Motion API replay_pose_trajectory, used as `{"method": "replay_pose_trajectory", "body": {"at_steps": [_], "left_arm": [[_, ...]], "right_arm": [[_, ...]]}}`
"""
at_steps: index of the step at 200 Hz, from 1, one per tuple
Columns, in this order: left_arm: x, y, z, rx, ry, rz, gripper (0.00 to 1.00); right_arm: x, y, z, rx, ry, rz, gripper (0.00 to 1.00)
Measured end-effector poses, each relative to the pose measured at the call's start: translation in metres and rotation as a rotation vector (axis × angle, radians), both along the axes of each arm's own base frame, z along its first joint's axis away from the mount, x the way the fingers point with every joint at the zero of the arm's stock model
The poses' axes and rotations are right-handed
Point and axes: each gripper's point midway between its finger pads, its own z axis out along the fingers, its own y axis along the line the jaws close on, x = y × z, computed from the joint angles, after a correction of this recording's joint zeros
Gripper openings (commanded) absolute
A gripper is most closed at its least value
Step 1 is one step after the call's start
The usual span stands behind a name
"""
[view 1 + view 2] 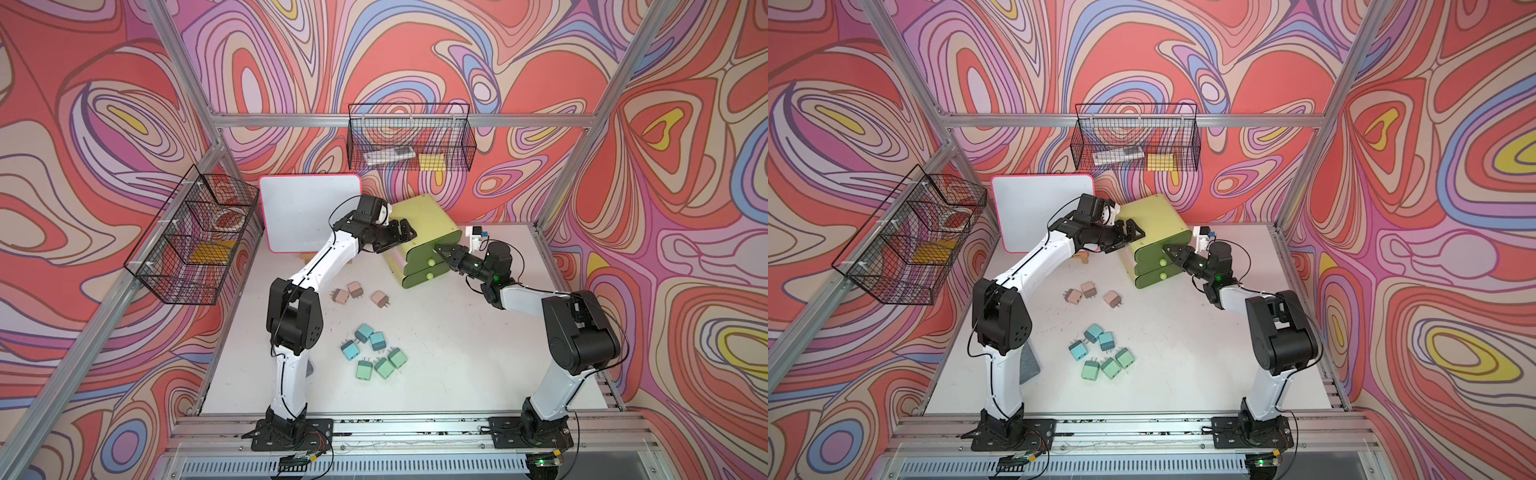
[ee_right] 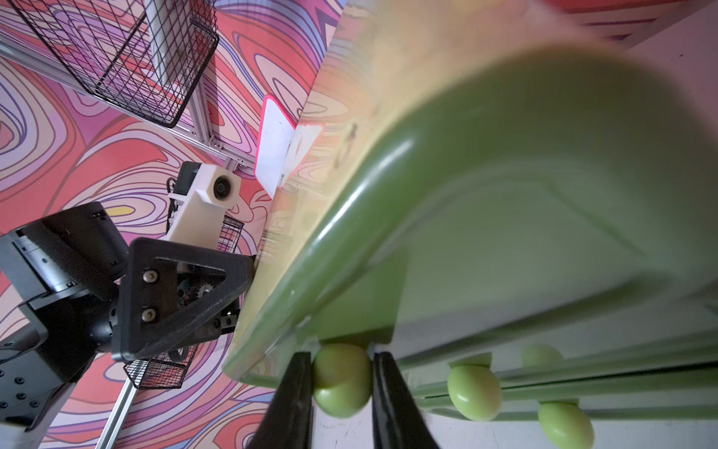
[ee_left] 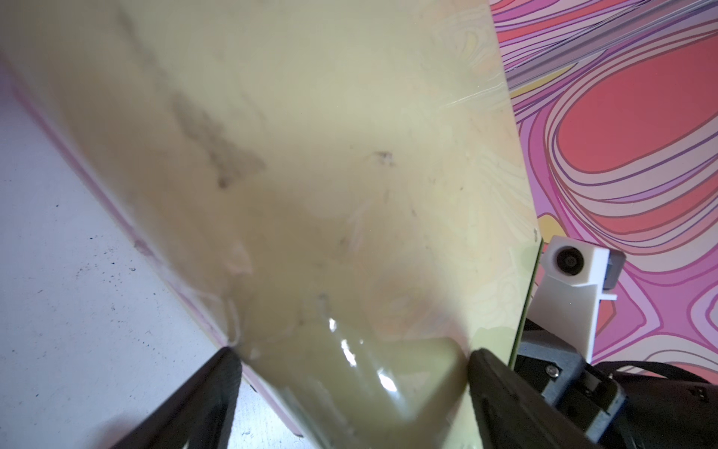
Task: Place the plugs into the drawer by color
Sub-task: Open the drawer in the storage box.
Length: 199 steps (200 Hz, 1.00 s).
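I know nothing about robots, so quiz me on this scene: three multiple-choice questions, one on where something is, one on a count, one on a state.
1. Where is the right gripper? A) at the top round light-green knob of the pale yellow-green chest of drawers; B) raised high above everything; C) folded back at its base.
2. How many pink cube-shaped plugs lie on the white table? A) one; B) three; C) five.
3. The left gripper is: A) hanging free; B) clamped on the chest's edge; C) lying flat on the table.
Answers: 1A, its jaws hug that knob; 2B, three lie before the chest; 3B, its fingers squeeze the chest.
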Motion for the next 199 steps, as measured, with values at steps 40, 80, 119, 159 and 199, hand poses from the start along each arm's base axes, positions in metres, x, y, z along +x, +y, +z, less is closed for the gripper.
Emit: {"method": "replay_pose_trajectory", "body": {"at_steps": [40, 80, 119, 159, 199], "left_arm": [[0.007, 0.0, 0.002, 0.016, -0.014, 0.008, 0.91], [0.008, 0.001, 0.001, 0.023, -0.017, 0.016, 0.91], [0.008, 0.0, 0.0, 0.027, -0.021, 0.018, 0.91], [0.008, 0.0, 0.0, 0.035, -0.024, 0.024, 0.91], [0.008, -0.001, -0.001, 0.042, -0.028, 0.024, 0.92]], "right_arm": [[-0.025, -0.009, 0.005, -0.044, 0.022, -0.031, 0.09], [-0.055, -0.023, 0.008, -0.104, 0.034, -0.109, 0.09], [-0.075, -0.033, 0.011, -0.149, 0.033, -0.163, 0.11], [-0.081, -0.037, -0.002, -0.183, 0.056, -0.18, 0.14], [-0.08, -0.035, -0.011, -0.204, 0.067, -0.166, 0.23]]}}
